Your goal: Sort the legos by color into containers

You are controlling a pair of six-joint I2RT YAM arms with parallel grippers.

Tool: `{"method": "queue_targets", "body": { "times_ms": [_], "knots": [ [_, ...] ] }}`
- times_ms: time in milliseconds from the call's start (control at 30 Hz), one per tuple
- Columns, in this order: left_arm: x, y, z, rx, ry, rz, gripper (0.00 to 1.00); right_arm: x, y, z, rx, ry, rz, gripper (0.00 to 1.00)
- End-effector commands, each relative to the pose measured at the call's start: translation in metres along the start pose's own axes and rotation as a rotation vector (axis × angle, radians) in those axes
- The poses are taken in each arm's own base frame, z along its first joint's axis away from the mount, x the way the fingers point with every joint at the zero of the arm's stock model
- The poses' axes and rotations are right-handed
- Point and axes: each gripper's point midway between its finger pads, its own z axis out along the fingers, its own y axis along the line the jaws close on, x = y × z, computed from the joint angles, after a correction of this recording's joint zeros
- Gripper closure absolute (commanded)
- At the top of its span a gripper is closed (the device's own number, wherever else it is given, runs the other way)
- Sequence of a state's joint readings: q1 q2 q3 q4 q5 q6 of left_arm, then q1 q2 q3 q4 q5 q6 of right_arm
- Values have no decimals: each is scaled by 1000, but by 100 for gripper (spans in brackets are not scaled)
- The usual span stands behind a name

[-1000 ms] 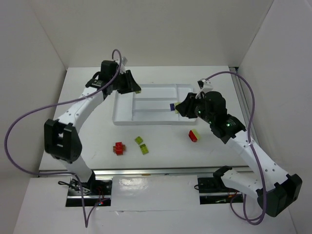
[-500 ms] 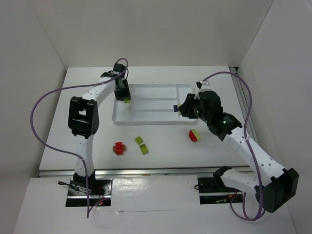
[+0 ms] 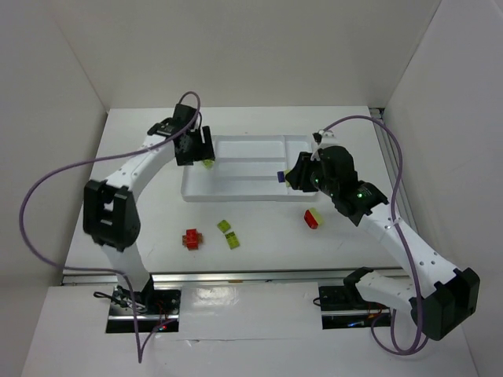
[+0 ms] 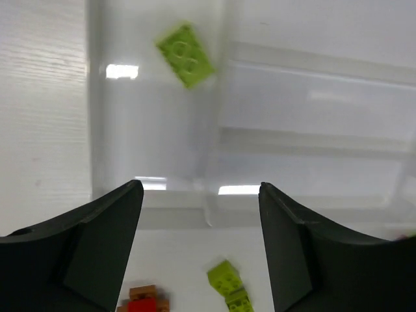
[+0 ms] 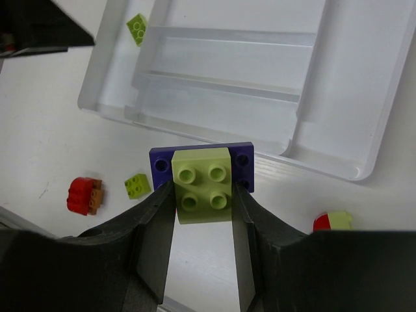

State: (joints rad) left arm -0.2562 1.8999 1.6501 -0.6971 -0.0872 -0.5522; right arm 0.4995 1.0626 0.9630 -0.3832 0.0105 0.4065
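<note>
Left gripper [image 4: 200,195] was wide open and empty near a lime brick [image 4: 186,54] in the tray's [image 3: 236,197] left compartment; right gripper [image 5: 203,195] had a purple-and-lime stack [image 5: 201,170] clamped above the tray's right side.

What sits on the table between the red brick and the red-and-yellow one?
The yellow-green bricks, nearer the red brick. From them to the red-and-yellow brick the table is bare. The top view shows it.

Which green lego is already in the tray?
The small yellow-green plastic brick in the white tray's end compartment, by the left gripper; the other loose green ones lie on the table.
</note>
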Motion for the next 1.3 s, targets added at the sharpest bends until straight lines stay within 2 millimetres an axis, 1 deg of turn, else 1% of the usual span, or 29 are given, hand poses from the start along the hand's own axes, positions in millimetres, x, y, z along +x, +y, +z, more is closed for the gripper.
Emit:
{"method": "queue_targets", "body": {
  "times_ms": [0,33,67,100,133,167,200,233,267,300,333,367,400,500,533,567,600,633,733,800,867,900,967,1000,1033,1067,1100,1233,1267],
  "knots": [
    [29,-64,-80,307,-85,124,18,-12,4,-10,-16,-44,-8,82],
    [42,-93,-122,518,-88,163,18,-10,2,-10,-11,-33,-8,82],
    [54,-107,-135,626,-79,174,18,-4,4,-9,-16,-21,-13,82],
    [68,-122,-147,720,-61,192,14,-5,2,-9,-8,-25,-13,82],
    [83,-137,-156,839,-33,195,14,-5,2,-9,-8,-25,-13,82],
    [88,-143,-162,885,-31,204,14,-3,6,-9,-16,-21,-18,82],
    [99,-155,-169,930,-10,213,14,-3,6,-9,-16,-21,-18,82],
    [109,-162,-169,970,29,223,14,-1,9,-9,-26,-16,-24,82],
    [106,-176,-178,1037,4,242,14,-1,11,-10,-35,-12,-24,82],
    [119,-186,-177,1080,40,254,14,-1,11,-10,-35,-12,-24,82],
    [123,-193,-180,1110,51,258,14,-1,11,-10,-35,-12,-24,82],
    [125,-198,-179,1112,49,255,14,-3,15,-11,-46,-17,-28,82],
    [131,-204,-172,1106,59,261,14,-2,17,-11,-54,-13,-28,82],
    [127,-212,-164,1110,67,264,14,-4,19,-10,-63,-9,-28,82],
    [125,-216,-159,1104,71,272,14,-1,21,-8,-70,11,-29,82],
    [124,-218,-158,1110,73,282,14,-6,25,-10,-84,3,-29,82],
    [128,-218,-155,1115,92,285,16,1,26,-7,-80,30,-33,82],
    [124,-223,-159,1143,80,297,16,-1,27,-6,-80,30,-33,82],
    [128,-228,-157,1179,118,304,17,0,26,-5,-76,39,-33,82],
    [120,-227,-159,1210,120,281,20,-1,25,-5,-67,36,-33,82],
    [117,-226,-153,1213,118,269,21,-1,25,-5,-67,36,-33,82],
    [118,-226,-154,1220,124,272,24,-1,25,-5,-67,36,-33,82],
    [120,-227,-148,1220,141,272,29,1,24,-2,-63,44,-33,82],
    [121,-229,-148,1235,159,279,35,-3,26,-4,-68,34,-33,82],
    [120,-230,-150,1241,154,276,37,-3,26,-4,-68,34,-33,82],
    [120,-230,-150,1241,154,276,37,1,24,-2,-60,51,-33,82],
    [122,-229,-147,1240,156,275,37,-3,26,-3,-64,43,-33,82],
    [122,-229,-147,1240,156,275,37,-1,25,0,-60,50,-42,82],
    [124,-229,-144,1240,171,274,37,-1,25,0,-60,50,-43,82]
  ]
}}
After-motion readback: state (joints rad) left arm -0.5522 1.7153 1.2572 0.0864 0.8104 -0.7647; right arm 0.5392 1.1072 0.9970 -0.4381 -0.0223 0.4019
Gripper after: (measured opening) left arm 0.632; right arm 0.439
